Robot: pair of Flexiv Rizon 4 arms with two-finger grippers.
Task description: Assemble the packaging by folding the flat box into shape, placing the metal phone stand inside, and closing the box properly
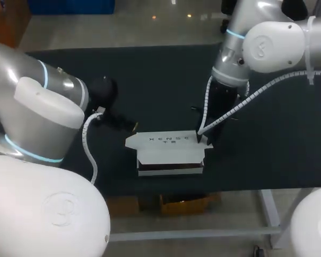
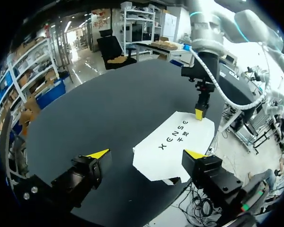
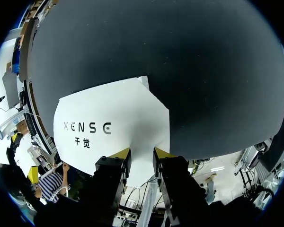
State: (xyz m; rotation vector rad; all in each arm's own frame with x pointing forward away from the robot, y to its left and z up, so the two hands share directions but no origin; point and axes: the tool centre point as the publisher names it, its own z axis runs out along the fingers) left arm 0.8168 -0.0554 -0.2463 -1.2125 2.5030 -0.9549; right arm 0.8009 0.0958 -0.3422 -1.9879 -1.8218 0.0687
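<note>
Dark matting covers the table (image 1: 150,80), and the white box (image 1: 168,145) lies low in the middle of the head view, near the front edge. Its long axis runs from left to right across the frame. Its printed top faces up, with a dark strip showing along its front side. The phone stand is not in sight in any view, and I cannot tell whether it is already inside.

The right gripper (image 3: 142,152) stands at the box's right end, its fingers drawn close together. The broad white top of the box shows through the gap between them, and they are pinching nothing.

The left gripper (image 2: 146,155) is spread wide and holds nothing. It hangs just off the box's left end, toward the upper left in the head view. From its own wrist view the box lies ahead of it, with the near corner reaching in between the fingers and touching neither that I can see.

Each arm has one end of the long axis. The right arm is nearer, already on the box, and any closing or tucking at the left end falls to the left arm.
</note>
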